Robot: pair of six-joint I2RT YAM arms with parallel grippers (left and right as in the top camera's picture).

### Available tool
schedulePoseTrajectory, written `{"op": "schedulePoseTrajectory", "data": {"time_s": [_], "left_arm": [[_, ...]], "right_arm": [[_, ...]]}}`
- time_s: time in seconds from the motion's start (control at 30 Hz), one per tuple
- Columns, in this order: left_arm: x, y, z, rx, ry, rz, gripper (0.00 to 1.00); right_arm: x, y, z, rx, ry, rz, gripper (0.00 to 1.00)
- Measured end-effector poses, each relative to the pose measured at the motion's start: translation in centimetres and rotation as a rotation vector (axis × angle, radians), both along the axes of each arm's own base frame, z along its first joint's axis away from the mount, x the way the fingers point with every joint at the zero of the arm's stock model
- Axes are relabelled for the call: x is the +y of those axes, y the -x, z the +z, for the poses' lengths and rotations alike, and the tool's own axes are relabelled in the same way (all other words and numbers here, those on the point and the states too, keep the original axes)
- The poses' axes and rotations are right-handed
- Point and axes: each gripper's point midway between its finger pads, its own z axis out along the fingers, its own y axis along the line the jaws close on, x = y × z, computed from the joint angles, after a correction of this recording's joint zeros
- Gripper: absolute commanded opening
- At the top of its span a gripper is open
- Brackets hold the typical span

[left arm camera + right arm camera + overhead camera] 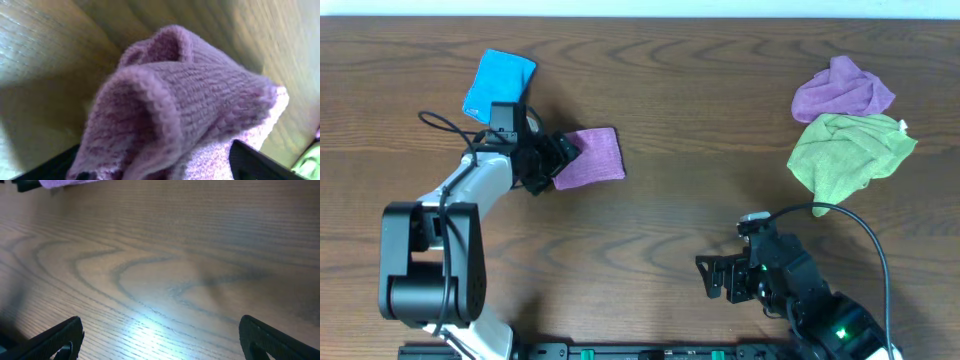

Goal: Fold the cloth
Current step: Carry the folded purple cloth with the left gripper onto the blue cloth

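Observation:
A small purple-pink cloth (pixel 595 157) lies folded on the wooden table, left of centre. My left gripper (pixel 558 160) is at its left edge. In the left wrist view the cloth (pixel 190 85) is bunched up close to the camera, between the two fingers of my left gripper (pixel 155 170), which stand wide apart, so the jaws are open around it. My right gripper (pixel 715 277) is open and empty near the front edge, over bare wood (pixel 160 340). A strip of the cloth (pixel 70 182) shows at the top left of the right wrist view.
A folded blue cloth (pixel 500 83) lies at the back left, just behind my left arm. A crumpled purple cloth (pixel 842 90) and a crumpled green cloth (pixel 850 150) lie at the back right. A black cable (pixel 875 245) runs from the right arm.

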Motion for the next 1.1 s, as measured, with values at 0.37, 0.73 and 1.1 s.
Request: {"op": "schedulePoseTrajectory", "data": {"time_s": [0.37, 0.73, 1.1], "left_arm": [[-0.8, -4.1, 1.7, -0.204, 0.04, -0.021, 0.06], [2.2, -11.5, 10.9, -0.39, -0.002, 0.079, 0.06], [9.7, -16.7, 19.4, -0.591, -0.252, 0.335, 0.06]], "right_arm": [[0.0, 0.0, 0.0, 0.0, 0.0, 0.0, 0.99], [0.0, 0.0, 0.0, 0.001, 0.0, 0.0, 0.99], [0.0, 0.0, 0.0, 0.001, 0.001, 0.0, 0.99]]}}
